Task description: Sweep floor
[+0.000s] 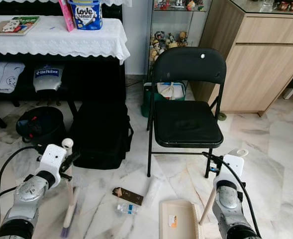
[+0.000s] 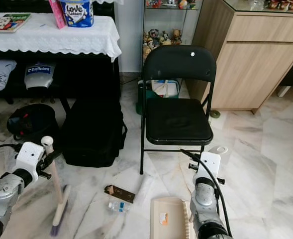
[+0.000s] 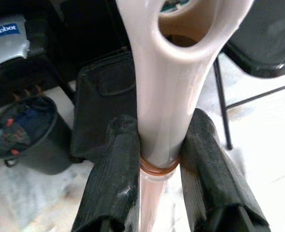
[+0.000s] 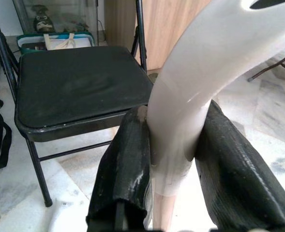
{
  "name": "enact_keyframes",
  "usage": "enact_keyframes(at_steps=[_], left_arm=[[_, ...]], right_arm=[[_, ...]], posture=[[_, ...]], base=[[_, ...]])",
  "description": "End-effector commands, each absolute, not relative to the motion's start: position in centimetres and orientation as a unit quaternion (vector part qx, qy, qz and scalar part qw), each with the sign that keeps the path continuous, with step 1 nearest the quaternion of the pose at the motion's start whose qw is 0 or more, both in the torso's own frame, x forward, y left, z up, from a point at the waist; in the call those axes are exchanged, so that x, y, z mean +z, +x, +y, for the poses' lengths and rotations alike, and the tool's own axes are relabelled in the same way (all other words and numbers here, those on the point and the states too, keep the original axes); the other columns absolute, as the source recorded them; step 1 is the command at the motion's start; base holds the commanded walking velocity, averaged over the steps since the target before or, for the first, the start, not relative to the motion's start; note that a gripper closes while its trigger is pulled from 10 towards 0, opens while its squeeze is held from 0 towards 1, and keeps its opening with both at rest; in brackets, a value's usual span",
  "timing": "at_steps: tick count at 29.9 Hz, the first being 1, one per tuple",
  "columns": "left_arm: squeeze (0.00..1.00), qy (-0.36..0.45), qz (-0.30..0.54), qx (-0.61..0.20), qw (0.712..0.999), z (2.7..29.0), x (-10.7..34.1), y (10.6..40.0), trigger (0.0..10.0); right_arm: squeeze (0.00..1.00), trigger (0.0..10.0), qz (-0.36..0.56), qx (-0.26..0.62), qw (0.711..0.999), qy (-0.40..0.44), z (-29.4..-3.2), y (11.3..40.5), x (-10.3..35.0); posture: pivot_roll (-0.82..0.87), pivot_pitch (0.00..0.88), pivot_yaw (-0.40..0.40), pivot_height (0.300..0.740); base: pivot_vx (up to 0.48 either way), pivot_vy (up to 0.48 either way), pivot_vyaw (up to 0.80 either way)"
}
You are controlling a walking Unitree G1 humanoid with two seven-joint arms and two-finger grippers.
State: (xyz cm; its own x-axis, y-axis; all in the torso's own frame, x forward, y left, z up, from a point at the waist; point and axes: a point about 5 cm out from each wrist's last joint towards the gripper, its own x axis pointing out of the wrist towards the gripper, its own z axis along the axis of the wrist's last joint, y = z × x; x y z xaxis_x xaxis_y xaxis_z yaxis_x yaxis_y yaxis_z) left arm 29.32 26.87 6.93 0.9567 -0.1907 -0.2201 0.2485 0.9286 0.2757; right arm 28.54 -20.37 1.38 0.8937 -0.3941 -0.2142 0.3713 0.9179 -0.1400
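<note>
My left gripper [image 1: 70, 159] is shut on the cream handle of a broom [image 1: 69, 199], whose purple bristles rest on the marble floor at the lower left. The left wrist view has both black fingers [image 3: 115, 169] pressed against that handle just below its loop. My right gripper [image 4: 173, 140] is shut on the pale handle of a cream dustpan [image 1: 178, 219], which lies flat on the floor at the bottom centre. Between broom and dustpan lie a brown wrapper [image 1: 128, 195] and a small clear plastic bottle [image 1: 126, 208].
A black folding chair [image 1: 186, 119] stands straight ahead. A black bag [image 1: 101, 134] and a black bin [image 1: 41, 125] sit left of it under a table with a white cloth [image 1: 56, 40]. A wooden cabinet [image 1: 260, 69] is at the right.
</note>
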Motion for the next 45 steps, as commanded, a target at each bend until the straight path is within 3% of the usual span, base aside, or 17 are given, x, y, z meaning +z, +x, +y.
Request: enact_keyframes(at_steps=[1,11,19,36,45], left_arm=[[0.0,0.124,0.094,-0.12,0.98,26.5,6.8,29.2,10.0],[0.0,0.041,0.118,-0.171,0.977,25.2,6.3,29.0,10.0],[0.0,0.0,0.161,-0.238,0.958,24.1,5.8,28.4,10.0],[0.0,-0.084,0.186,-0.294,0.934,22.7,6.2,27.8,10.0],[0.0,-0.133,0.156,-0.296,0.933,21.0,6.9,28.2,10.0]], right_arm=[[0.0,10.0,0.163,-0.193,0.966,-0.051,-20.3,27.5,-0.1],[0.0,10.0,0.162,-0.195,0.966,-0.053,-20.5,27.5,0.0],[0.0,10.0,0.163,-0.193,0.966,-0.053,-20.5,27.6,0.0],[0.0,10.0,0.162,-0.192,0.966,-0.053,-20.4,27.7,0.0],[0.0,10.0,0.163,-0.192,0.966,-0.054,-20.3,27.7,0.0]], posture=[[-0.05,0.076,-0.035,0.74],[-0.06,0.078,-0.04,0.74],[-0.05,0.078,-0.04,0.74],[-0.05,0.073,-0.04,0.74],[-0.05,0.074,-0.04,0.74]], base=[[0.0,0.0,0.0],[0.0,0.0,0.0],[0.0,0.0,0.0],[0.0,0.0,0.0],[0.0,0.0,0.0]])
